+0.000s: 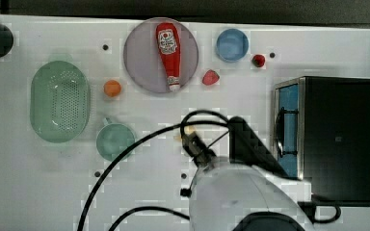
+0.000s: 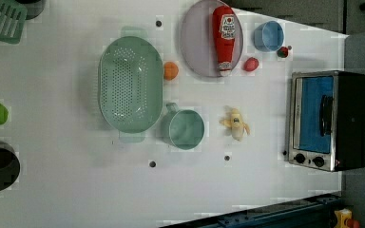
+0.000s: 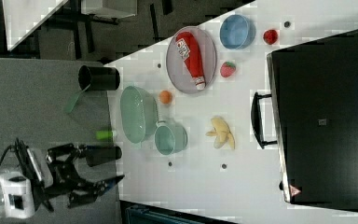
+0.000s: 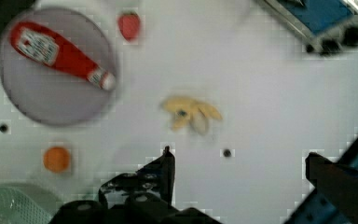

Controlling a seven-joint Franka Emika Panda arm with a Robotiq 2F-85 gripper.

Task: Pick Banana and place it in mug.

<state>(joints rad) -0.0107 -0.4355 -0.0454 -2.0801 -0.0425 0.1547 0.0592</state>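
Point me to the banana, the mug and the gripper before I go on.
banana (image 2: 236, 123): left view, middle of the peeled fruit.
mug (image 2: 186, 129): left view, inside of the cup.
gripper (image 4: 242, 163): wrist view, midway between the open fingertips, above the table.

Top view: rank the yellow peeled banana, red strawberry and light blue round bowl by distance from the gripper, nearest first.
From the gripper:
1. Yellow peeled banana: right beside it, partly hidden by the arm.
2. Red strawberry: next to the grey-purple plate, on the top view's right.
3. Light blue round bowl: farthest, beyond the strawberry.
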